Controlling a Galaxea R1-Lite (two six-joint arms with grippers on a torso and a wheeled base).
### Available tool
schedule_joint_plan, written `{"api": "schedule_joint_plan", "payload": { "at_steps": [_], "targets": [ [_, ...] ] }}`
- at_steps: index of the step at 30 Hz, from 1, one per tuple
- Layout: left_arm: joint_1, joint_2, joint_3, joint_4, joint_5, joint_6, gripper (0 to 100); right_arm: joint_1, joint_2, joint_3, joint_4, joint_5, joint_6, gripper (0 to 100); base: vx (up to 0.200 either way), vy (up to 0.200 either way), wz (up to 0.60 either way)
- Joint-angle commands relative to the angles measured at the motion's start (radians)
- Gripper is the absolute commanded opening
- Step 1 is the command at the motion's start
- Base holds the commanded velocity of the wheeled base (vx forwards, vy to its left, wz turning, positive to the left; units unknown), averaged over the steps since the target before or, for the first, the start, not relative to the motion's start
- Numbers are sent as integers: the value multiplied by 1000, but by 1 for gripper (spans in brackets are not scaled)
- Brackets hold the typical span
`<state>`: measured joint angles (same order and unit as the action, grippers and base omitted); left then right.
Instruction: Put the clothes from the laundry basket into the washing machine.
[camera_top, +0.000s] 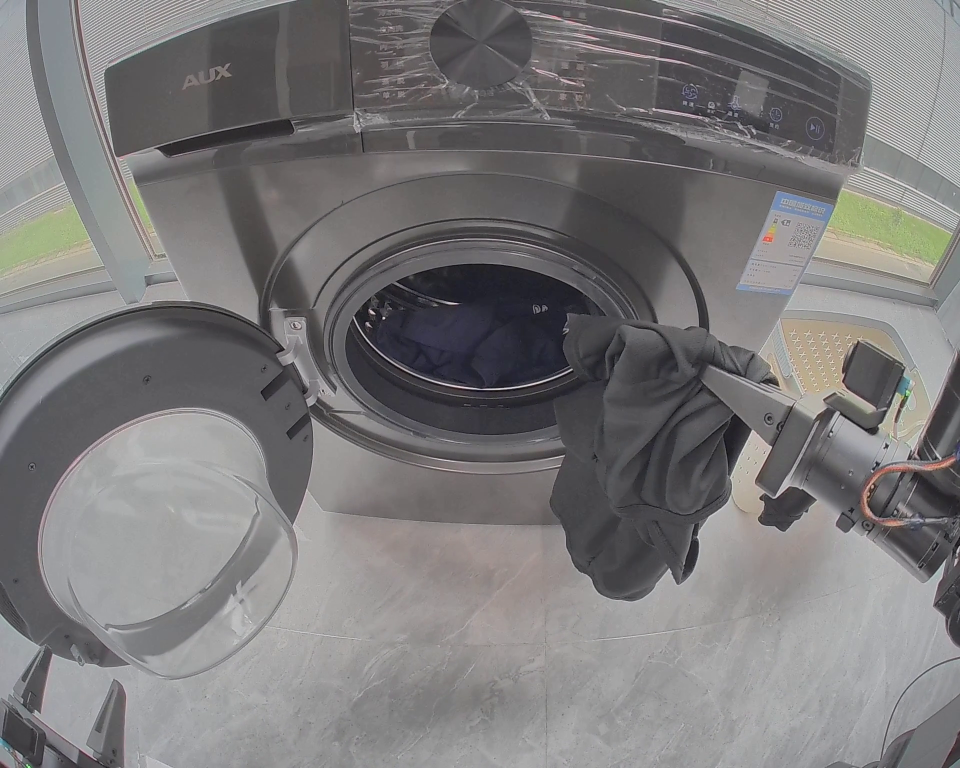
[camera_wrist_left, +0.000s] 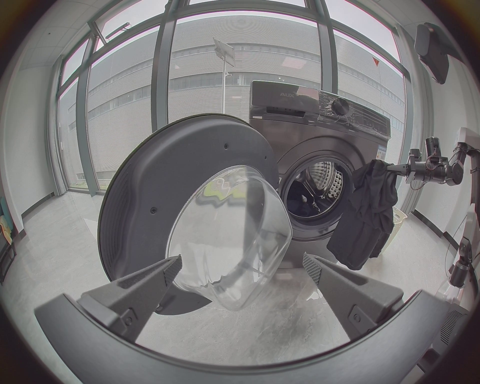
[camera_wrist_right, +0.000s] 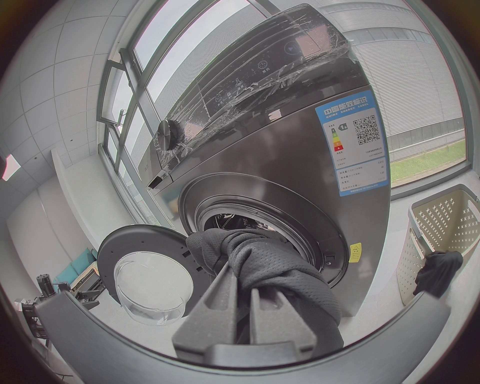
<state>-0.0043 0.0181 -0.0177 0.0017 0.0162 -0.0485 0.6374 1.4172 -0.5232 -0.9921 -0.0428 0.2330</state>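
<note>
Garment: dark garment (camera_top: 640, 450), bunched, hangs free just in front of the washing machine (camera_top: 250, 200), at the right side of the drum mouth (camera_top: 480, 330). The top fold overlaps the mouth's rim in the head view. Not inside yet. The tail looks clear of the floor (camera_top: 450, 640).
Grip: my R gripper (camera_top: 712, 378) is pinched on the upper bunch. Fingers are pressed together w/ cloth between them and folds spill over the tips.
Handling: soft, limp and light, I'd judge. The knit looks mesh-like, so not slippery but prone to snag. It'll drape and swing, w/ no stiffness to push by.
Where to hold: the thick fold near the top, as now. A thin edge would prob slip out or stretch.
Next need: most of the cloth hangs below the mouth's lower lip, so it needs lifting over and carrying deep before letting go. Otherwise the tail may catch on the rim or droop out.
Drum: dark clothes (camera_top: 470, 340) already lie in it.
Door: door (camera_top: 150, 480) swung wide to the left, out of the path.
L gripper: L gripper (camera_wrist_left: 241, 262) sits low, near the door's glass bowl, fingers spread, holding nothing.
Basket: laundry basket (camera_wrist_right: 452, 215) stands to the right of the machine. One dark piece (camera_wrist_right: 438, 272) drapes over its rim.
</note>
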Motion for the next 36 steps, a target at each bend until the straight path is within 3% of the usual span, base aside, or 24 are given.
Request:
{"api": "schedule_joint_plan", "payload": {
  "at_steps": [1,4,17,22,27,31,34,36],
  "targets": [
    [0,-15,16,0,1,-1,100,1,2,0,0,0,0,0,0,-200,0],
    [0,-15,16,0,1,-1,100,1,2,0,0,0,0,0,0,-200,0],
    [1,-17,16,-2,-1,4,100,33,17,12,0,-2,6,0,0,0,0],
    [6,-18,18,-2,5,42,100,74,49,-4,0,-11,8,0,0,0,0],
    [6,-18,18,-2,1,44,100,120,81,-8,0,-17,19,0,0,0,0],
    [6,-18,18,-3,-1,47,100,148,115,-23,-5,-28,52,0,0,0,0],
    [4,-18,18,-5,-13,87,100,172,146,-54,-31,-46,86,0,0,0,0],
    [4,-18,-2,-26,-38,87,100,180,167,-70,-59,-57,103,0,0,0,0]
  ]
}}
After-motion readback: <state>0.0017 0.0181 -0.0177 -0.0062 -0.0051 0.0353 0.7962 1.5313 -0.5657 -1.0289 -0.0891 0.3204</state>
